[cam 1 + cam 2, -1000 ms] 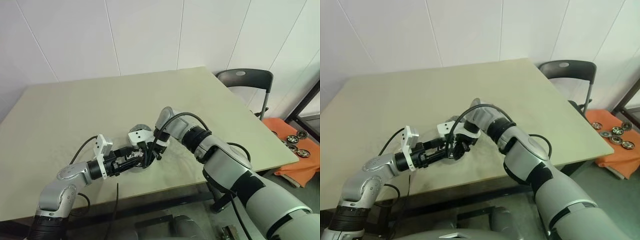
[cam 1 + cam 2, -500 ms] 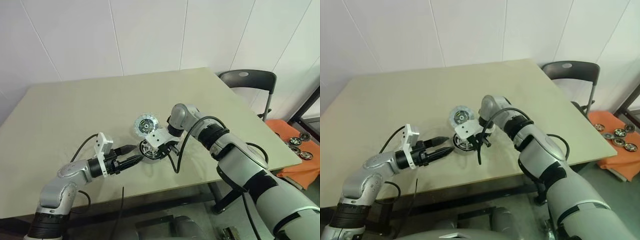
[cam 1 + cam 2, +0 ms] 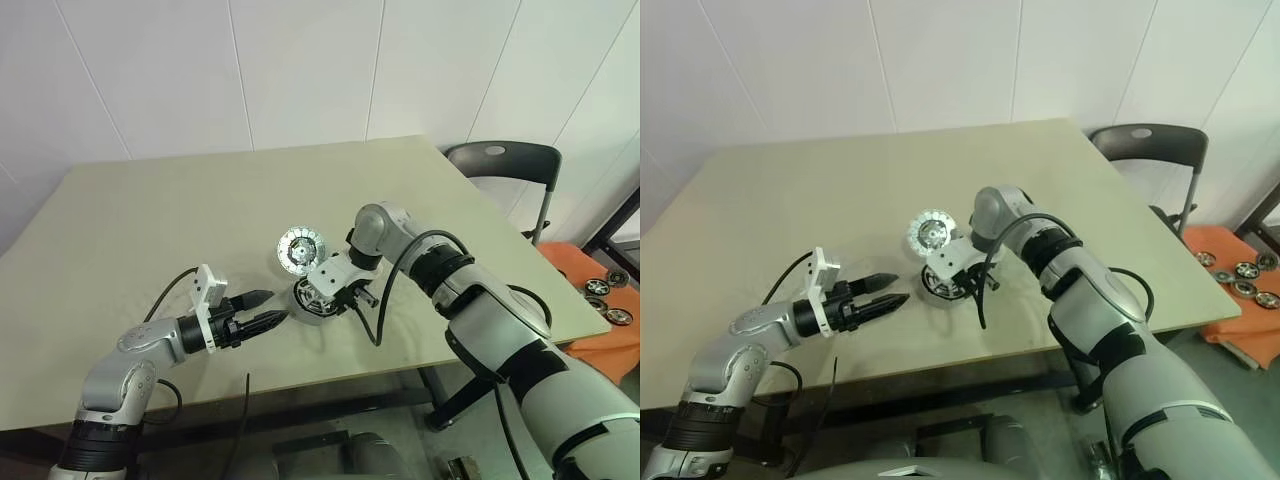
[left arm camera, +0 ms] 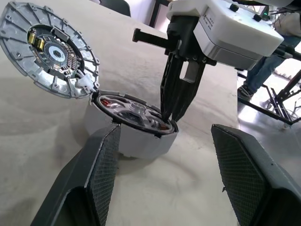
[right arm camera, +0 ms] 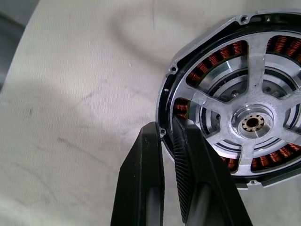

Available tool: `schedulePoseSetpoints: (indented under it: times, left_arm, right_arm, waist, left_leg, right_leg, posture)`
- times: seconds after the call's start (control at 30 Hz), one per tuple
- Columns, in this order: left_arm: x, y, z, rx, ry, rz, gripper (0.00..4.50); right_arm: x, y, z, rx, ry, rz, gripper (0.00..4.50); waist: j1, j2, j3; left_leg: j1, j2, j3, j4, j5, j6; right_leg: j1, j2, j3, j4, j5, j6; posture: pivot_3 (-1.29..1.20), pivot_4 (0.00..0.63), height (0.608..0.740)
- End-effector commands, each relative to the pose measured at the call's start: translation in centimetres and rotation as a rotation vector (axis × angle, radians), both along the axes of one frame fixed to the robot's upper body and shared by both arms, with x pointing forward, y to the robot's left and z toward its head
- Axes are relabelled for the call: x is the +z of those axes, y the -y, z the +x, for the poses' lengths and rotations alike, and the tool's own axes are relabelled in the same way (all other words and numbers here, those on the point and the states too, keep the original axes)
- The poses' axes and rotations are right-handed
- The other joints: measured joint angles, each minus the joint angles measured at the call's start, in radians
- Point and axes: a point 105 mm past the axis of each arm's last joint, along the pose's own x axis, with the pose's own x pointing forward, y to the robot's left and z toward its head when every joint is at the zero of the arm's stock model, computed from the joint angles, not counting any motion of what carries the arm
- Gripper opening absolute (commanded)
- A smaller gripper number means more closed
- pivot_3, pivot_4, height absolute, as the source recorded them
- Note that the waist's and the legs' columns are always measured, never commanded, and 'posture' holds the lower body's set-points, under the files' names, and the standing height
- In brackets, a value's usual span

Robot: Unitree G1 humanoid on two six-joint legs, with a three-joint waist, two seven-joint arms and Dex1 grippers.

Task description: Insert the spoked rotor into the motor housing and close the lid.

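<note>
**Two tools at the housing, rotor nearly seated**

Two head views give us the layout: on the table (image 3: 150, 210) the motor housing (image 3: 316, 300) sits near the front edge, the lid (image 3: 301, 248) just behind it, propped at a tilt. Our right tool (image 3: 338, 297) points steeply down at the housing's rim; our left tool (image 3: 262, 320) waits just beside the housing, level, not touching.

From the left wrist we see the left tool's fingers (image 4: 101, 165) spread wide and empty, either side of the housing (image 4: 141, 141). The spoked rotor (image 4: 134, 112) lies in the housing's mouth, seemingly a little tilted. The right tool (image 4: 171, 115), its fingers pressed together, touches the rotor's rim. The lid (image 4: 49, 49) leans with its ribbed inner face up, its edge touching the housing.

From the right wrist, the closed fingers (image 5: 188, 160) rest on the black rim of the rotor (image 5: 244, 123), copper windings showing between spokes.

We judge the seating unfinished: we should press straight down at the rim, gently, keeping the rotor level, and steady the housing with the left tool if it slides.
</note>
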Motion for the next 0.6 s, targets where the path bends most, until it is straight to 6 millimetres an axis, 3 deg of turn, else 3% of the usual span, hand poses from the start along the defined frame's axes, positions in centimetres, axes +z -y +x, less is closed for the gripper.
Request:
schedulePoseSetpoints:
  times: [0.03, 0.2, 0.5, 0.6]
  left_arm:
    - [0.7, 0.2, 0.2, -0.014, 0.035, -0.001, 3.29]
    - [0.7, 0.4, 0.4, -0.020, 0.034, -0.002, 3.29]
    - [0.7, 0.6, 0.3, -0.020, 0.033, -0.006, 3.29]
    - [0.7, 0.6, 0.1, -0.017, 0.031, -0.007, 3.29]
  right_arm:
    - [-0.2, 3.1, 0.7, -0.059, 0.016, -0.095, 0.12]
    - [-0.5, 2.1, 0.4, -0.057, -0.001, -0.061, 0.12]
    - [0.1, -2.5, -0.5, -0.182, -0.141, 0.061, 0.12]
    - [0.0, -2.9, -0.5, -0.198, -0.140, 0.058, 0.12]
  waist:
    - [0.000, 0.000, 0.000]
    - [0.000, 0.000, 0.000]
    - [-0.006, -0.001, 0.000]
    - [-0.013, -0.001, 0.000]
  left_leg:
    - [0.000, 0.000, 0.000, 0.000, 0.000, 0.000]
    - [0.000, 0.000, 0.000, -0.001, 0.000, 0.000]
    - [0.001, 0.001, 0.000, -0.002, 0.000, 0.000]
    - [0.002, 0.001, 0.000, -0.003, 0.000, 0.000]
  right_leg:
    - [0.000, 0.000, 0.000, 0.000, 0.000, 0.000]
    - [0.000, 0.000, 0.000, 0.000, 0.000, 0.000]
    - [0.000, 0.001, 0.000, 0.001, 0.000, 0.000]
    - [-0.001, 0.002, 0.000, 0.001, 0.000, 0.000]
  posture:
    - [0.00, 0.000, 0.740]
    - [0.00, 0.000, 0.740]
    - [0.00, 0.000, 0.740]
    - [0.00, 0.000, 0.740]
